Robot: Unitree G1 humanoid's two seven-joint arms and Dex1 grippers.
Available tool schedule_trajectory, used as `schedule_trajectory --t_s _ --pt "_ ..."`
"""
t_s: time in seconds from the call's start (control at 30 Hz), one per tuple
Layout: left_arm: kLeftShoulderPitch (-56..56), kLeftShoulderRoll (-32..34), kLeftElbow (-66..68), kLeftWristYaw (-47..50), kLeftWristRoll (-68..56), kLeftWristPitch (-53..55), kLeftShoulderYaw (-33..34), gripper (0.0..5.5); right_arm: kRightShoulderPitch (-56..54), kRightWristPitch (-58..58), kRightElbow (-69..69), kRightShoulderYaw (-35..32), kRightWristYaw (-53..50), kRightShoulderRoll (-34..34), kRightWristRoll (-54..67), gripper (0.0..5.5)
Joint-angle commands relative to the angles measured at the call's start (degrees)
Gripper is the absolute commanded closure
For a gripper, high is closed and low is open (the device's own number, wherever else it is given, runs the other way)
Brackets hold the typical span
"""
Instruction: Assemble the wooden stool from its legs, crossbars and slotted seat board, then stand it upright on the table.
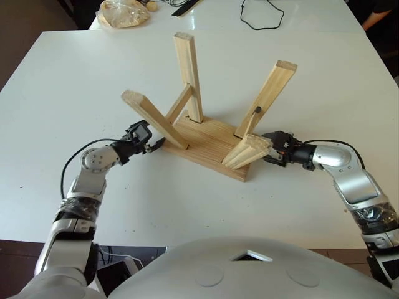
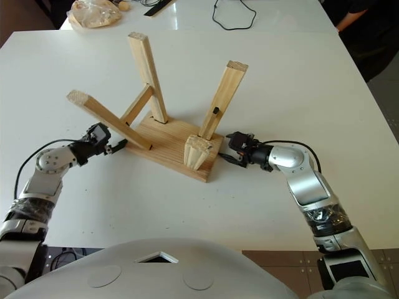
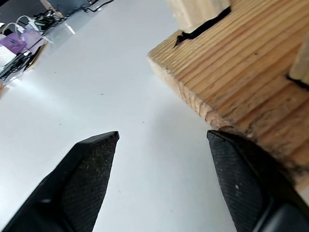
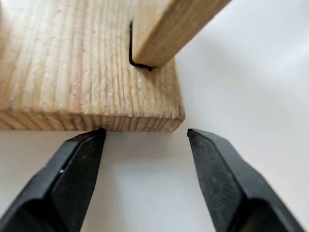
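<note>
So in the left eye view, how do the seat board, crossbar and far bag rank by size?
1. seat board
2. bag, farther off and cut by the picture's edge, so its true size is unsure
3. crossbar

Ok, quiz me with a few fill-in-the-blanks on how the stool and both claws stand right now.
1. The seat board lies flat on the table with its legs pointing ____.
2. The number of legs standing in the board's slots is ____.
3. The left claw and the right claw sit at opposite ends of the board, and both are ____.

Missing words: up; four; open.
</note>
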Motion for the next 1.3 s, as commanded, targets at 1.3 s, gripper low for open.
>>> schedule_trajectory --t_s 1.3 --pt "27.67 5.42 -29.24 -3.84 -10.81 5.92 4.29 2.10 18.28 5.52 -22.40 -9.79 9.05 -7.98 12.90 2.33"
